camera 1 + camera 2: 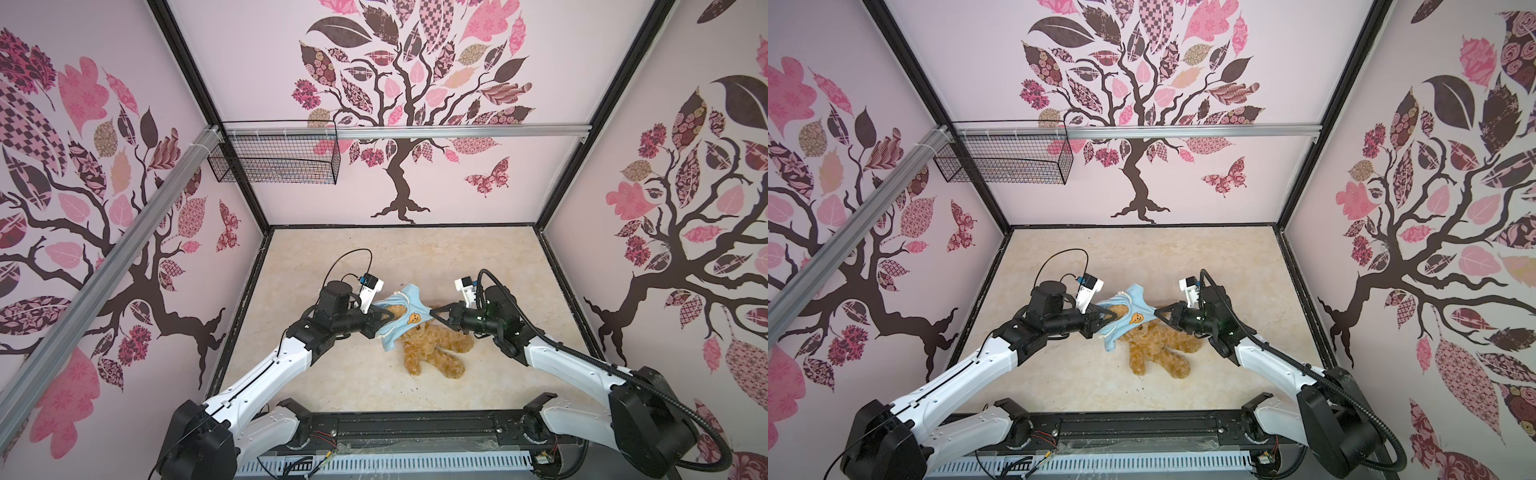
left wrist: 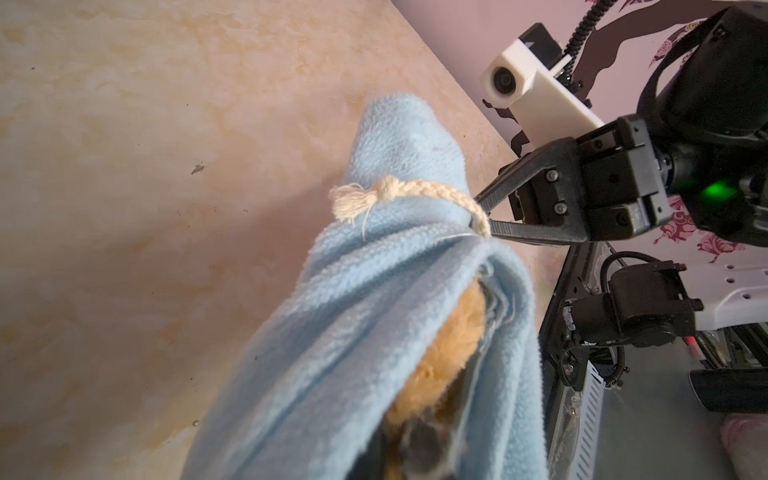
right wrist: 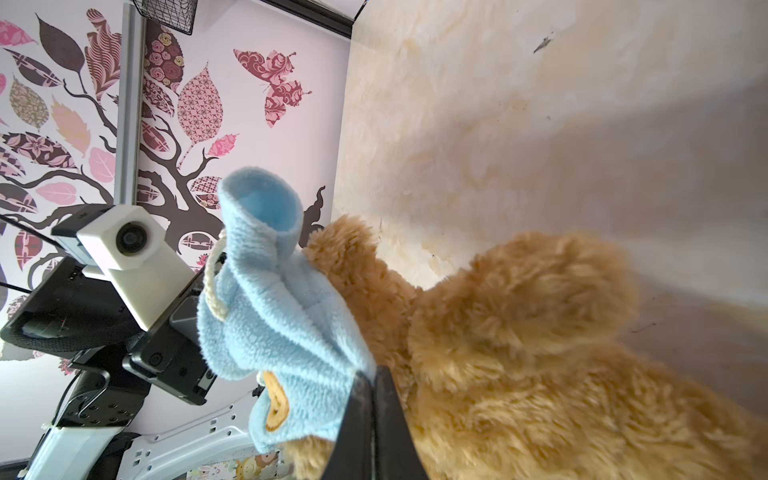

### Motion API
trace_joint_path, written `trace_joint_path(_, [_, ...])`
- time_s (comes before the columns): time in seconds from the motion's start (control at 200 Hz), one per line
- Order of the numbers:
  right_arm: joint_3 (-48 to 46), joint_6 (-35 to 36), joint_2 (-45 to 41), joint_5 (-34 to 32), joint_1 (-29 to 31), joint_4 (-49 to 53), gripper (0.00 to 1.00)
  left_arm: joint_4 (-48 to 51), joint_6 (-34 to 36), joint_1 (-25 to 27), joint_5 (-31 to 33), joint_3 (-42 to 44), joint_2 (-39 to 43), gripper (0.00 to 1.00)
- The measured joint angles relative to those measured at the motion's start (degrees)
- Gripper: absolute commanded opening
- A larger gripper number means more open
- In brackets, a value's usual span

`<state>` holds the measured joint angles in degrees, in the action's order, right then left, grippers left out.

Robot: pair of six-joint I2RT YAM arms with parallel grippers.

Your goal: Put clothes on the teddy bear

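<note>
1. My left gripper [image 1: 385, 316] and right gripper [image 1: 434, 312] are both pinched shut on the small light-blue fleece hoodie [image 1: 405, 318], stretching it open.
2. The golden-brown curly plush teddy bear [image 1: 434, 351] lies lower centre (head apparently inside).
3. Next, I'd tug downward evenly.

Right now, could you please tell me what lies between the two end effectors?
The light blue hoodie, stretched between the left end effector and the right end effector, partly over the teddy bear; both top views show it.

Bare tabletop [image 1: 457, 257] all around; teddy bear [image 1: 434, 351] and hoodie [image 1: 405, 320] mid-table as obstacles.
</note>
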<state>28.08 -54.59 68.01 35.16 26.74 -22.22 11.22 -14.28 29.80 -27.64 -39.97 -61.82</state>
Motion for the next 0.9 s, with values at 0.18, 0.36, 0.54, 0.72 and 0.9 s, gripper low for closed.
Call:
trace_joint_path(0.18, [-1.3, -0.7, 0.2, 0.0, 0.1, -2.8, 0.0, 0.2, -0.9, -0.6, 0.2, 0.4, 0.3, 0.0])
trace_joint_path(0.36, [2.3, 1.3, 6.7, -1.7, 3.8, -2.6, 0.0, 1.2, 0.4, -0.6, -0.7, 0.4, -0.5, 0.0])
trace_joint_path(0.54, [3.6, 2.1, 14.3, -2.6, 6.4, -6.0, 0.0, 1.7, -0.1, -0.6, -1.1, 0.4, -2.7, 0.11])
trace_joint_path(0.72, [4.2, 3.0, 18.7, -2.6, 6.7, -10.2, 0.0, 1.7, -2.6, -0.6, -2.2, 0.6, -4.2, 0.28])
trace_joint_path(0.9, [3.4, 6.2, 20.2, -2.0, 7.0, -14.3, 0.0, 1.2, -6.8, -0.8, -5.1, 0.8, -4.8, 0.4])
